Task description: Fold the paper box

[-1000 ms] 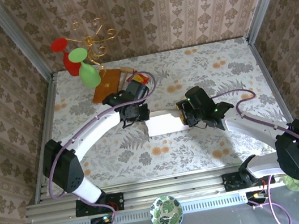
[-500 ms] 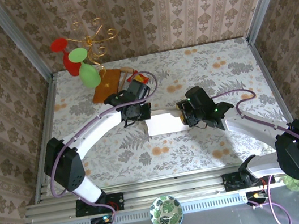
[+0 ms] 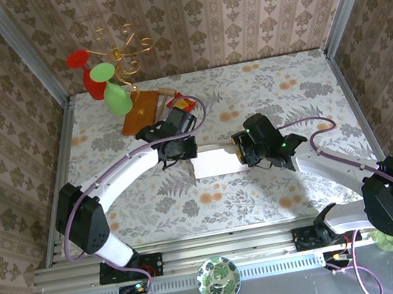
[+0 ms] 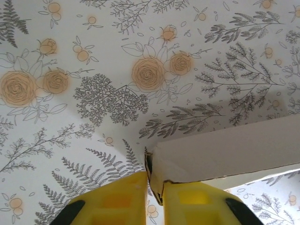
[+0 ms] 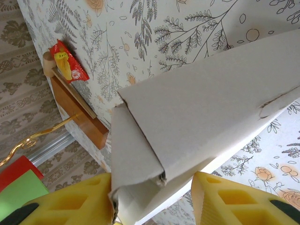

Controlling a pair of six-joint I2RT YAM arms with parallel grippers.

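Note:
The off-white paper box [image 3: 218, 163] lies mid-table between my two grippers. My left gripper [image 3: 182, 150] is at its left end. In the left wrist view the yellow fingers [image 4: 117, 199] stand almost together, with the box's [image 4: 225, 152] frayed corner pinched between them at the left gripper [image 4: 155, 182]. My right gripper [image 3: 245, 152] holds the right end. In the right wrist view the folded end of the box [image 5: 201, 112] fills the gap of the right gripper [image 5: 153, 182], and a side flap [image 5: 133, 154] leans against the left finger [image 5: 70, 204].
A brown wooden board [image 3: 139, 111] and a red snack packet [image 3: 183, 102] lie just behind the left gripper. A gold stand with red and green glasses [image 3: 105, 75] is at the back left. A green patterned plate [image 3: 219, 279] sits below the table's near rail.
The left wrist nudged slightly to the right and came back. The box and the right arm have stayed where they were.

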